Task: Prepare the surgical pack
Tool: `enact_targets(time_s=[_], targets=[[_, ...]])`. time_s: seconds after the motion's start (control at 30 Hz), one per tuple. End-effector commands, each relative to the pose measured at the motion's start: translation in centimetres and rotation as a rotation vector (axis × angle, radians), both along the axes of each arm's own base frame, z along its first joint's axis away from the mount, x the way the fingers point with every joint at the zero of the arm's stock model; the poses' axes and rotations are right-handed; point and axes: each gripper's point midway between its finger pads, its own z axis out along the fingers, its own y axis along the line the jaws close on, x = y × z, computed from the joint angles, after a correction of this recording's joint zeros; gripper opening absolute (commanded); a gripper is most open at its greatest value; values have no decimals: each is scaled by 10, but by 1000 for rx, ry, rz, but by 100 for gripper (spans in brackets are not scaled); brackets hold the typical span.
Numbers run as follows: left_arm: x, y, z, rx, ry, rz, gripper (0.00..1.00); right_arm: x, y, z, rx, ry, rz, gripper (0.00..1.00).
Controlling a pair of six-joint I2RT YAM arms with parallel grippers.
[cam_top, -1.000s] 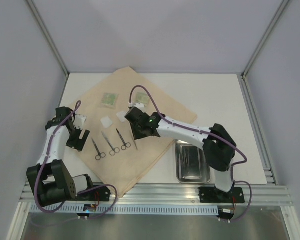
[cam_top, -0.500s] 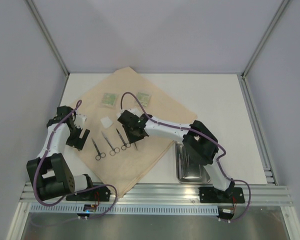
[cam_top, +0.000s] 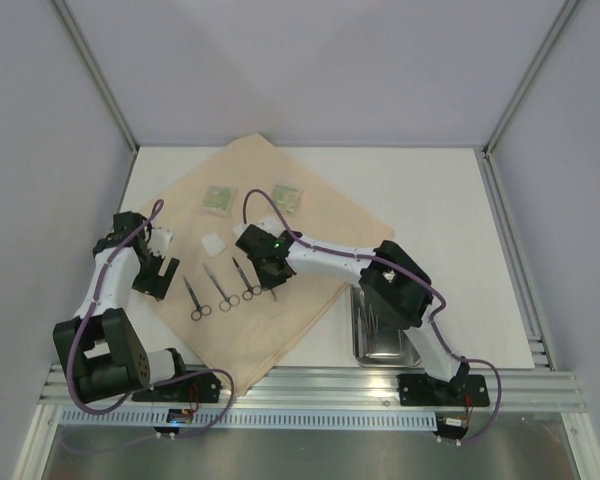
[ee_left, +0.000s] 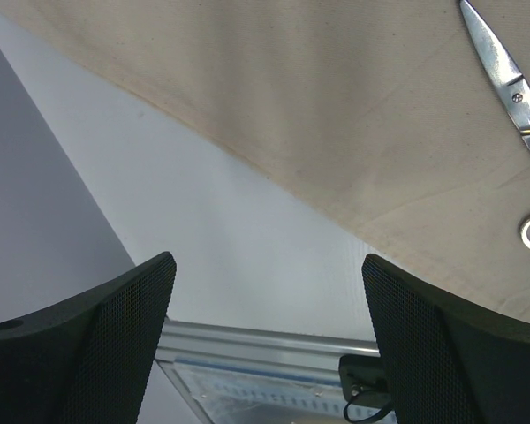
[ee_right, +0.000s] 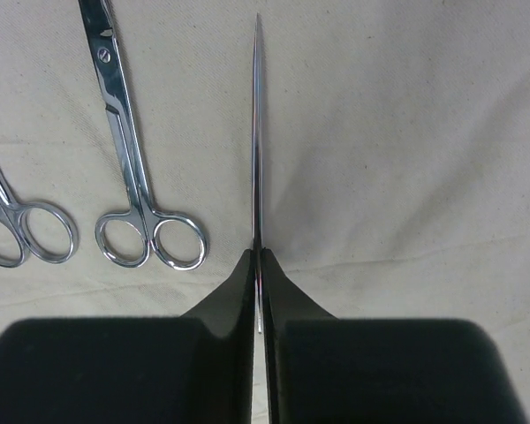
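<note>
White table (cam_top: 430,200) carries the tan cloth (cam_top: 310,225) on its left side. Near the cloth's middle our right gripper (ee_right: 258,265) pinches the tweezers (ee_right: 256,132), just beside the scissors (ee_right: 132,177). Our left gripper (ee_left: 265,291) hangs spread at the cloth's left edge. We judge the tweezers are in hand; next, lift straight up without snagging the cloth.

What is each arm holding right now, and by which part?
The right jaws are shut on the tweezers, pinching their rear end; the pointed tip sticks out ahead over the tan cloth. The left jaws stand open, holding nothing.
</note>
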Motion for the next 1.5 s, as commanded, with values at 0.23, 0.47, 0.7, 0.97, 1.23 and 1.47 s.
enact_targets(time_s=[0.23, 0.47, 0.7, 0.97, 1.23, 1.47], targets=[[-2, 0, 23, 13, -57, -17, 96, 5, -23, 125, 126, -185, -55, 1], [-15, -11, 37, -14, -110, -42, 96, -46, -145, 123, -15, -194, -227, 1], [-24, -21, 45, -42, -142, -54, 96, -116, -240, 76, -35, -64, -426, 1], [-28, -29, 46, -77, -161, -59, 96, -135, -275, 31, -63, -11, -534, 0], [-29, -30, 45, -73, -167, -72, 96, -139, -279, -1, -123, 18, -528, 1], [-29, -29, 45, -66, -166, -76, 96, -139, -276, -9, -152, 36, -494, 1]])
